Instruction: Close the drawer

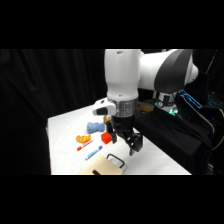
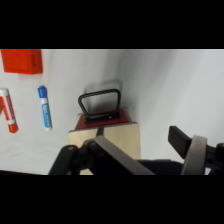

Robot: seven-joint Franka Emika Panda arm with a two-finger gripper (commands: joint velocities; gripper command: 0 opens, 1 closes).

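My gripper [image 1: 126, 141] hangs just above and behind the drawer [image 1: 106, 166], which sits at the near edge of the white table [image 1: 65, 130], partly cut off by the bottom of the side view. In the wrist view the drawer [image 2: 105, 134] lies straight ahead of my fingers and a little below them, its tan wooden top toward me and its red-trimmed front [image 2: 106, 119] facing away, with the dark loop handle [image 2: 100, 104] standing out beyond that front. My fingers stand apart, holding nothing; one dark fingertip [image 2: 178, 138] shows to the right of the drawer, clear of it.

I judge the drawer's long axis to run away from me along the line of the handle, so the push has to come against the red front, back toward my side.

Left of the drawer lie a blue marker [image 2: 45, 106], a red marker [image 2: 8, 110] and a red block [image 2: 21, 61]. I can read no writing on any of them.
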